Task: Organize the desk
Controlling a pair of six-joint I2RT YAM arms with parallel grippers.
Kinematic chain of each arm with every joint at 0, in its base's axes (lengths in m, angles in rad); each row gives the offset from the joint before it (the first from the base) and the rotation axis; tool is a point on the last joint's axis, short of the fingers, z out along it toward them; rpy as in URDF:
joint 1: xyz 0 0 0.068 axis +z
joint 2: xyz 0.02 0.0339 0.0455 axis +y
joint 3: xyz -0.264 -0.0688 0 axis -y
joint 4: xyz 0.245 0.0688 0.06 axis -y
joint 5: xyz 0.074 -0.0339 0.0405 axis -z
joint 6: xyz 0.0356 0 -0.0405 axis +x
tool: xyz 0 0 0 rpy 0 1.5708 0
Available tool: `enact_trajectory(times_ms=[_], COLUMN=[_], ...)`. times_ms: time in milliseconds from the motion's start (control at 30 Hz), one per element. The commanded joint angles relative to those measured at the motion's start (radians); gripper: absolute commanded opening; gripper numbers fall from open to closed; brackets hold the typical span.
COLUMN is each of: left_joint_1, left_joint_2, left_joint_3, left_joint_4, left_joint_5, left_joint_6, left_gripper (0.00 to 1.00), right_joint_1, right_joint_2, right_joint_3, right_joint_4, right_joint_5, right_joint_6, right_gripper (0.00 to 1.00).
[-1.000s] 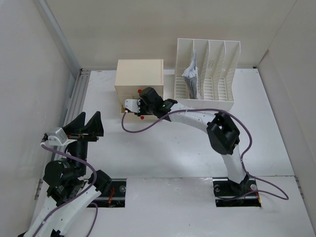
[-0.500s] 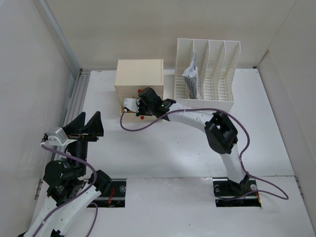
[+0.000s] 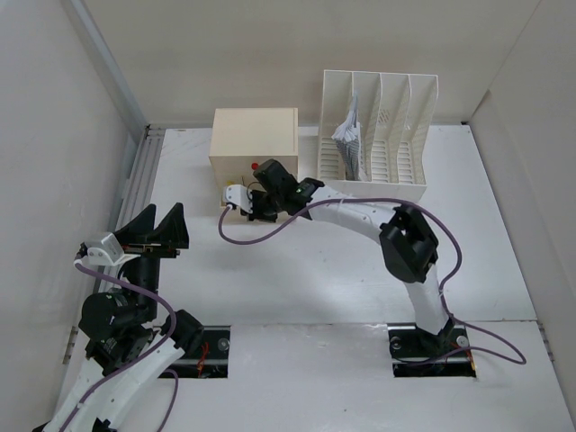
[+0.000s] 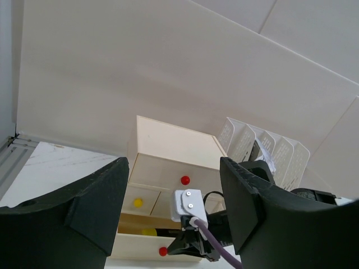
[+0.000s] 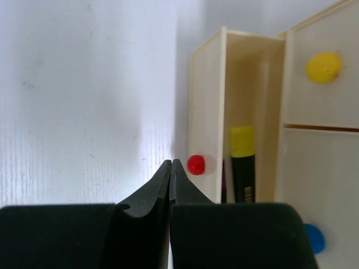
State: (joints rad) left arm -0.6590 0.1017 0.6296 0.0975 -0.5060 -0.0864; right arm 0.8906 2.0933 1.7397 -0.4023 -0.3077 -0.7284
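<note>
At the left, the left gripper [image 3: 160,225] hangs with fingers spread wide and empty over the white desk [image 3: 297,279], which stretches beneath both arms. Back centre, a cream drawer box [image 3: 255,135] has its bottom drawer [image 5: 205,101] standing open, with a yellow-capped marker [image 5: 242,141] inside. The right gripper [image 5: 170,168], tips pressed together and holding nothing, sits just beside the red knob [image 5: 196,165]. Closing the drawer probably calls for a straight, square push.

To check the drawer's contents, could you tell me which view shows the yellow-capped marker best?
Right wrist: the yellow-capped marker sits plainly inside the open drawer. Left wrist shows only a yellow glimpse; top external cannot resolve it.
</note>
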Motion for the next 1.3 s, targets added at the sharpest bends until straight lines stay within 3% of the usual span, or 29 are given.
enact_trajectory(times_ms=[0,67,200,333,700,800,867,933,967,1033,1067,1100,1133,1167,1200,1233,1267], left_joint_1=[0.002,0.002,0.002,0.002,0.002,0.002,0.002,0.002,0.002,0.002,0.002,0.002,0.002,0.002,0.002,0.002,0.002], left_joint_2=[-0.01,-0.01,-0.01,-0.01,-0.01,-0.01,-0.01,-0.01,-0.01,-0.01,-0.01,-0.001,0.0,0.0,0.0,0.01,0.01], left_joint_3=[-0.002,-0.002,-0.002,-0.002,-0.011,-0.011,-0.011,-0.011,-0.011,-0.011,-0.011,-0.011,-0.011,-0.011,-0.011,-0.011,-0.011], left_joint_4=[0.034,0.034,0.034,0.034,0.034,0.034,0.034,0.034,0.034,0.034,0.044,0.044,0.044,0.044,0.044,0.044,0.044], left_joint_5=[-0.005,-0.005,-0.005,-0.005,-0.014,-0.014,-0.014,-0.014,-0.014,-0.014,-0.014,-0.014,-0.014,-0.014,-0.014,-0.014,-0.023], left_joint_6=[0.013,0.013,0.013,0.013,0.013,0.013,0.013,0.013,0.013,0.013,0.013,0.013,0.013,0.013,0.004,0.004,-0.007], left_gripper=[0.63,0.63,0.63,0.63,0.63,0.63,0.63,0.63,0.63,0.64,0.7,0.74,0.79,0.85,0.98,1.0,1.0], right_joint_1=[-0.007,-0.007,-0.007,-0.007,-0.007,-0.007,0.002,0.002,0.002,-0.007,-0.007,-0.007,-0.007,-0.018,-0.034,-0.045,-0.076], right_joint_2=[0.059,0.071,0.08,0.099,0.146,0.131,0.084,-0.025,-0.064,-0.162,-0.186,-0.205,-0.243,-0.266,-0.295,-0.367,-0.409], right_joint_3=[0.055,0.043,0.014,0.003,0.006,-0.017,-0.075,-0.115,-0.132,-0.141,-0.141,-0.106,-0.094,-0.094,-0.094,-0.115,-0.14], right_joint_4=[-0.041,0.006,0.16,0.255,0.427,0.427,0.373,0.286,0.158,0.039,-0.072,-0.126,-0.157,-0.177,-0.141,-0.091,-0.02], right_joint_5=[0.026,0.059,0.389,0.589,0.834,0.788,0.666,0.35,0.212,-0.092,-0.164,-0.218,-0.256,-0.257,-0.231,-0.187,-0.047], right_joint_6=[0.055,0.087,0.185,0.185,0.156,0.144,0.101,0.051,0.005,-0.098,-0.114,-0.132,-0.132,-0.114,-0.026,0.044,0.126], right_gripper=[0.0,0.0,0.0,0.0,0.0,0.0,0.0,0.0,0.02,0.2,0.32,0.54,0.67,0.76,0.91,0.97,1.0])
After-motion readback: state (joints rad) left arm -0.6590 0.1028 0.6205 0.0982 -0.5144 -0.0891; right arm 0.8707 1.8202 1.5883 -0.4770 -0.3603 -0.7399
